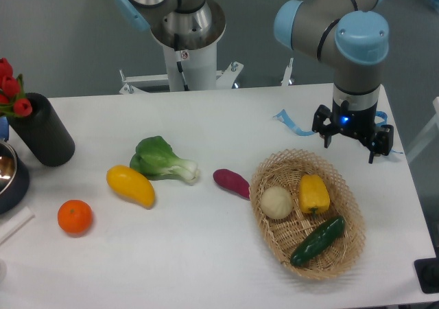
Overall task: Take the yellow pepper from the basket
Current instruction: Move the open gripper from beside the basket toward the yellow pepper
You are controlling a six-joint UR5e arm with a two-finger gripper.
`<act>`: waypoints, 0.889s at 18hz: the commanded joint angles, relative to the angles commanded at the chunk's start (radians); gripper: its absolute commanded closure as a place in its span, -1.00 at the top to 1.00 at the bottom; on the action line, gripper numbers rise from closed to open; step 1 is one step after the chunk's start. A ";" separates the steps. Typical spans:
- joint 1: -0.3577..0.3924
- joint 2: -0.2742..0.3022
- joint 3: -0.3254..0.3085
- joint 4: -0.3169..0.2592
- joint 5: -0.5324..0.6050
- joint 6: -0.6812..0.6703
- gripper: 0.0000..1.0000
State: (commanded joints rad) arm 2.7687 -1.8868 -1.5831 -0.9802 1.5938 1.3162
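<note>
The yellow pepper (313,193) lies in the right half of the tan wicker basket (269,173) at the table's front right, its green stem pointing toward the front. It sits between a pale round vegetable (276,202) and a dark green cucumber (317,241). My gripper (350,150) hangs just behind the basket's far right rim, above and behind the pepper, not touching it. Its two dark fingers stand apart with nothing between them.
Left of the basket lie a purple vegetable (232,183), a bok choy (163,159), a smooth elongated yellow fruit (130,185) and an orange (74,216). A black vase with red flowers (42,132) and a metal bowl (8,175) stand at the far left. A blue strip (291,122) lies behind the basket.
</note>
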 joint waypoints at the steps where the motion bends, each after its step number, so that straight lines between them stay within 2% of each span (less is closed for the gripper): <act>1: 0.009 -0.002 0.002 -0.002 0.000 0.002 1.00; 6: 0.025 0.002 0.018 -0.002 0.002 -0.006 1.00; 13: 0.048 0.008 -0.005 -0.002 -0.009 -0.011 1.00; 16: 0.048 0.009 -0.017 -0.002 -0.011 -0.090 1.00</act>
State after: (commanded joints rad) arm 2.8164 -1.8776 -1.5999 -0.9817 1.5831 1.2261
